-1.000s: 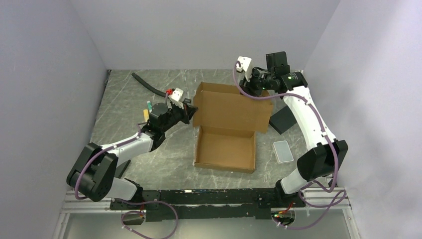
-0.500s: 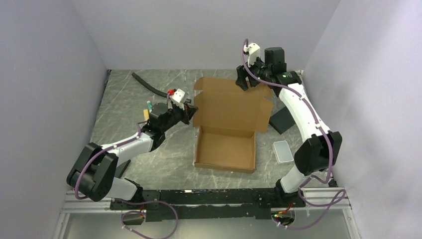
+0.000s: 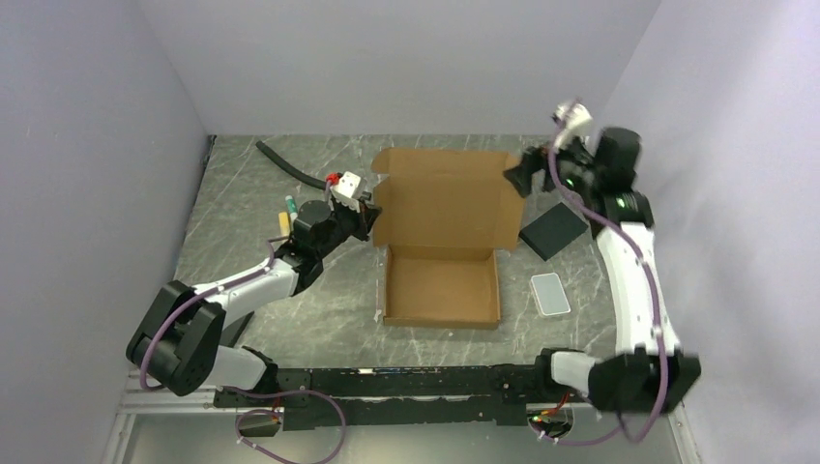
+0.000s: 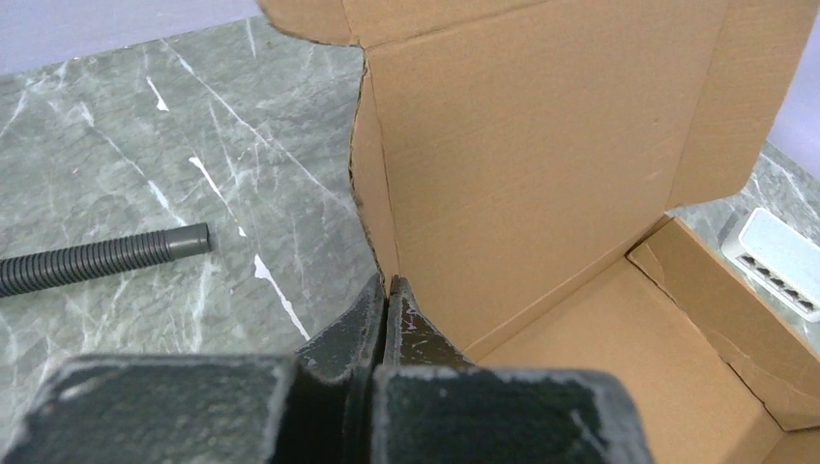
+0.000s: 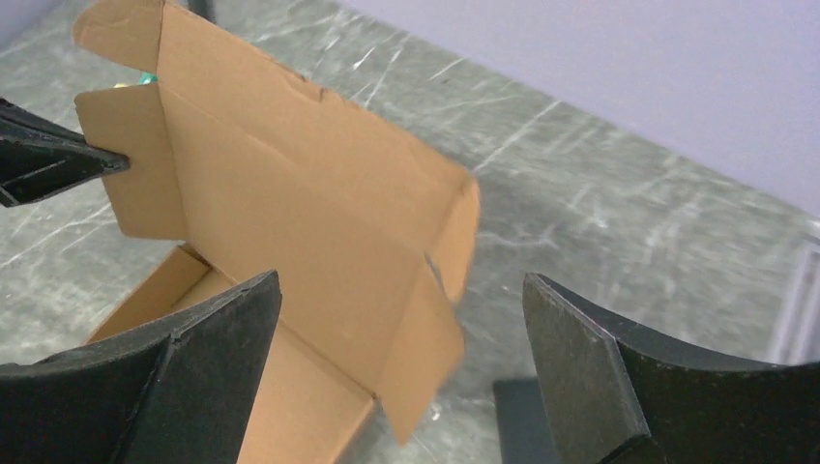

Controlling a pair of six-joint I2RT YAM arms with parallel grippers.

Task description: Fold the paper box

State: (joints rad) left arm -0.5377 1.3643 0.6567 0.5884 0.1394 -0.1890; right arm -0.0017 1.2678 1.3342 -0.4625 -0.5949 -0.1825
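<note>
The paper box, brown cardboard, sits mid-table with its tray on the marble and its lid standing up behind it. My left gripper is shut on the lid's left side flap; in the left wrist view the fingertips pinch that flap's edge on the box. My right gripper hangs wide open just off the lid's right edge. In the right wrist view its jaws stand far apart with the lid's right flap in front of them, untouched. The left gripper shows there too.
A black square pad and a white slotted plastic case lie right of the box. A black corrugated hose lies at the back left, with small items near the left arm. Walls close in on three sides.
My right gripper has let go of the lid's top edge, opened wide and swung right. The lid has tipped back more upright. The left gripper kept its pinch.
</note>
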